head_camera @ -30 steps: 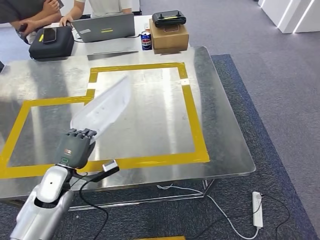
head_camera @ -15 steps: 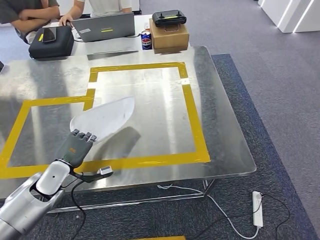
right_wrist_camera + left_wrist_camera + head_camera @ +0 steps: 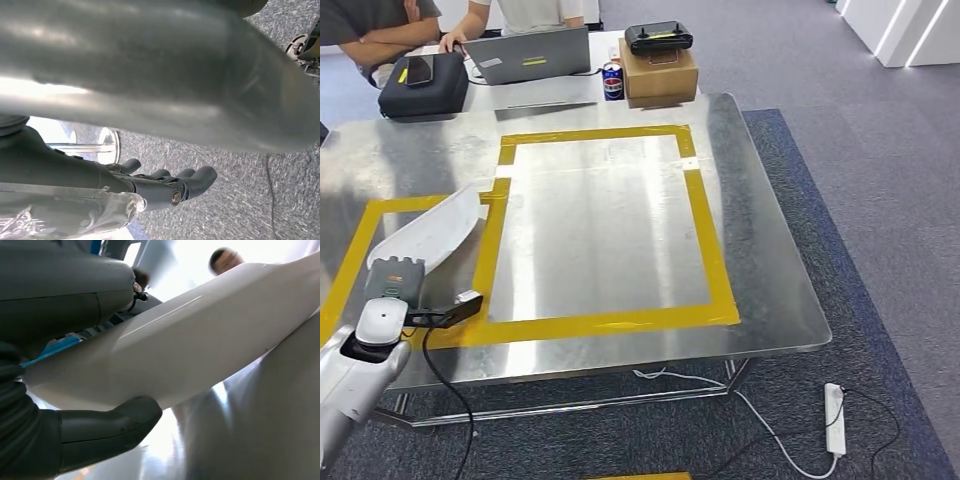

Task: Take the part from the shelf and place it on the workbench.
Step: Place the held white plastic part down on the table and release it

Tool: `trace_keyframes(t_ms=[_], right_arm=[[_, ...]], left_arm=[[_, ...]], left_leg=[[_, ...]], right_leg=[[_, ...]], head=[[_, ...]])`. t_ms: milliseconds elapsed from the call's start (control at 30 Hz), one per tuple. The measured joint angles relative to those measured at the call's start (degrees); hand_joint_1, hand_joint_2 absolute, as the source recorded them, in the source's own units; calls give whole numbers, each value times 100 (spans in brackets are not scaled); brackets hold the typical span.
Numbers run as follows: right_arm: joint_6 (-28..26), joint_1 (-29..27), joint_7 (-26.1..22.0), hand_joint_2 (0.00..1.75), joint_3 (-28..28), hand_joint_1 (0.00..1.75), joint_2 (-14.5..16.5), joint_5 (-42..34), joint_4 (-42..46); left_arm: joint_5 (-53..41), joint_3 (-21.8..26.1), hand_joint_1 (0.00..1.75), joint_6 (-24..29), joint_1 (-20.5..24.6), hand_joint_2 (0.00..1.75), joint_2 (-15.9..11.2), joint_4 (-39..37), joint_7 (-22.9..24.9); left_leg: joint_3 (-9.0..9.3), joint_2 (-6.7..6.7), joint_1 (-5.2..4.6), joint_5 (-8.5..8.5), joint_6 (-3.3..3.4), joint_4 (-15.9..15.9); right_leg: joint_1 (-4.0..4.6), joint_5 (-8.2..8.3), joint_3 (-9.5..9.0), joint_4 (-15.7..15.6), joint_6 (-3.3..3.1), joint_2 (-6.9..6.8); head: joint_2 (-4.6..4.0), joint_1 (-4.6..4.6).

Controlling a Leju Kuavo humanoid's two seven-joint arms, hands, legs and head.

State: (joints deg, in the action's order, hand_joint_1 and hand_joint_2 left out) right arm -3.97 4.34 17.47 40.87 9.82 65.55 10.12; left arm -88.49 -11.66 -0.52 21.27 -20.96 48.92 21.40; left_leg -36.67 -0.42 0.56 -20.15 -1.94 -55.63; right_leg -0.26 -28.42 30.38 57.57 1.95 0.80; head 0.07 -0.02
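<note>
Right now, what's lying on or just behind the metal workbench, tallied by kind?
White part, held by the left hand: 1
Laptop: 1
Black case: 1
Phone: 1
Drink can: 1
Cardboard box: 1
Black controller: 1
Total: 7

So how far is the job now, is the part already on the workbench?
Done: the part is off the shelf and over the workbench. In hand: the left hand grips its near end. Left: set it down flat and let go.

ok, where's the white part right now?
In the head view the white part is at the workbench's left side, held by the left hand, over the left yellow tape outline.
</note>
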Motion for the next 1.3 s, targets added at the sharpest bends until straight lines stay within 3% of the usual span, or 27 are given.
trace_keyframes(t_ms=[267,467,600,733,900,1000,1067,1167,1300], right_arm=[[-11,9,38,0,0,0,-1,30,0],[-30,12,45,0,2,0,-1,3,0],[-37,13,41,0,7,0,-1,8,0],[-38,13,35,0,15,0,-1,10,0],[-34,14,-31,0,66,0,-3,-34,0],[-27,16,-72,0,109,0,-4,-44,0],[-23,14,-83,0,149,0,-8,-46,0],[-20,15,-86,0,214,0,-20,-46,0],[-20,9,-86,0,275,0,-38,-44,0]], left_arm=[[-1,609,175,-125,52,175,19,-334,245],[-1,665,175,-102,57,175,-87,-421,428],[-1,718,175,-70,80,175,-171,-521,266],[1,782,0,67,87,175,-200,-583,-12],[107,993,0,863,78,175,-114,-642,-1365],[512,1168,0,950,114,175,15,-633,-2209],[1098,1314,0,777,144,175,116,-584,-2738],[2583,1642,0,36,113,175,355,-354,-3464],[3450,1917,0,-432,-13,175,622,-58,-3783]], left_leg=[[7,0,0,0,0,0],[9,-1,0,1,1,0],[10,-1,-1,1,1,0],[11,-1,-1,1,1,0],[6,-2,0,3,4,0],[6,-3,-4,3,4,0],[6,-3,-8,4,6,0],[7,-3,-13,5,8,0],[1,-2,-14,6,8,0]], right_leg=[[0,1,-5,0,0,2],[0,2,-8,0,0,1],[-1,2,-10,0,0,1],[-1,2,-9,0,0,0],[-3,1,-4,-1,0,-11],[-8,3,-4,-1,2,-9],[-12,4,-5,-1,3,-9],[-17,5,-5,-1,5,-9],[-18,14,7,-1,12,5]], head=[[0,-1],[0,-1],[0,-1],[0,-1],[0,0],[0,-1],[0,-1],[0,-1],[0,-1]])
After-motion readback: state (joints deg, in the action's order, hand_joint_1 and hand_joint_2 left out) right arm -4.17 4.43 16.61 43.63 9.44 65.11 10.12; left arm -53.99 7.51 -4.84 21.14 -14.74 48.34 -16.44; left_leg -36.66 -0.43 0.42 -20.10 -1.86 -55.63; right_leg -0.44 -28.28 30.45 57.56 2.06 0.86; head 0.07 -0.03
